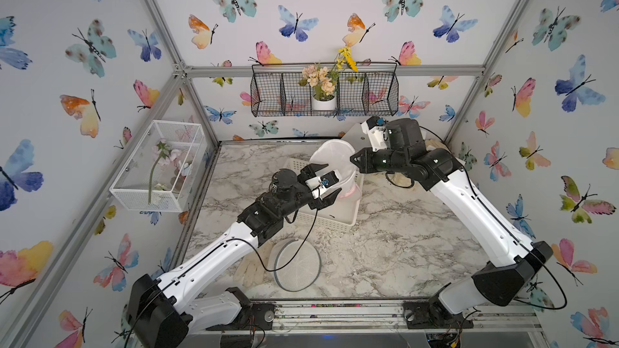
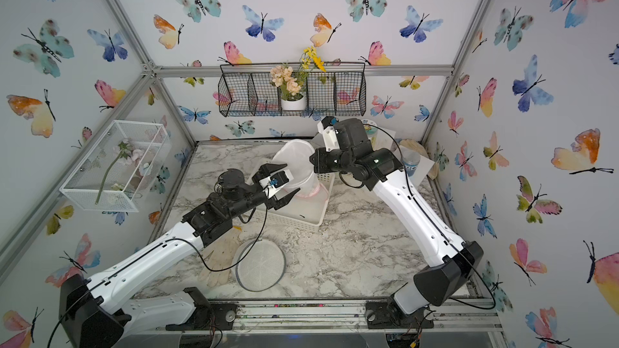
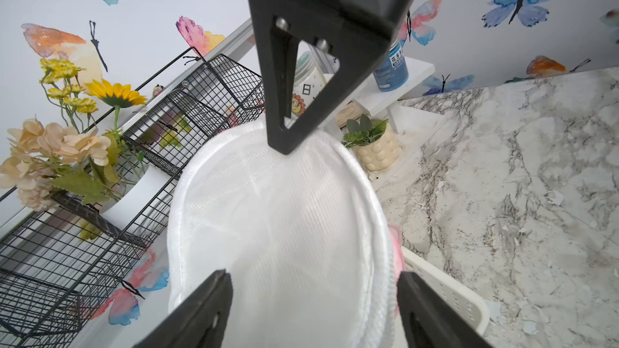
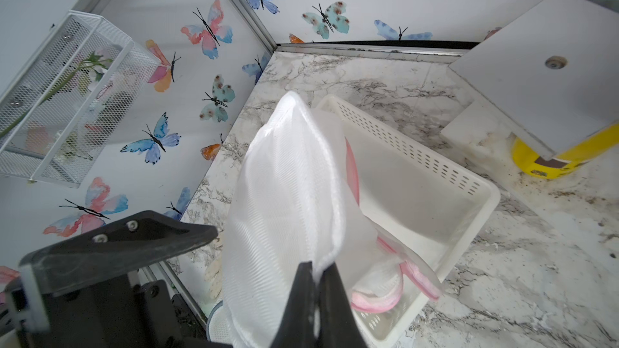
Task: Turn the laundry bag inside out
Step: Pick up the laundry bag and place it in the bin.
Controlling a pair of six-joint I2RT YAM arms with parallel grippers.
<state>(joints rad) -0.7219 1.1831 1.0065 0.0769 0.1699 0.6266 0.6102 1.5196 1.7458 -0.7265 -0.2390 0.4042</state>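
The laundry bag [image 1: 335, 159] [image 2: 294, 159] is white mesh with a pink-trimmed end. It hangs upright over a white slotted basket [image 1: 348, 219] [image 4: 435, 169], and its pink end droops into the basket. My right gripper [image 1: 351, 159] [image 4: 316, 267] is shut on the bag's thick white rim at the top, as the left wrist view also shows [image 3: 284, 148]. My left gripper [image 1: 326, 180] [image 3: 313, 276] is open, with its fingers standing on either side of the bag's body [image 3: 278, 229].
A flat round mesh bag with a grey rim [image 1: 296, 264] lies near the table's front, beside pale gloves [image 1: 248, 269]. A black wire basket with flowers [image 1: 325, 95] hangs on the back wall. A white shelf [image 4: 536, 71] with jars stands at the back right.
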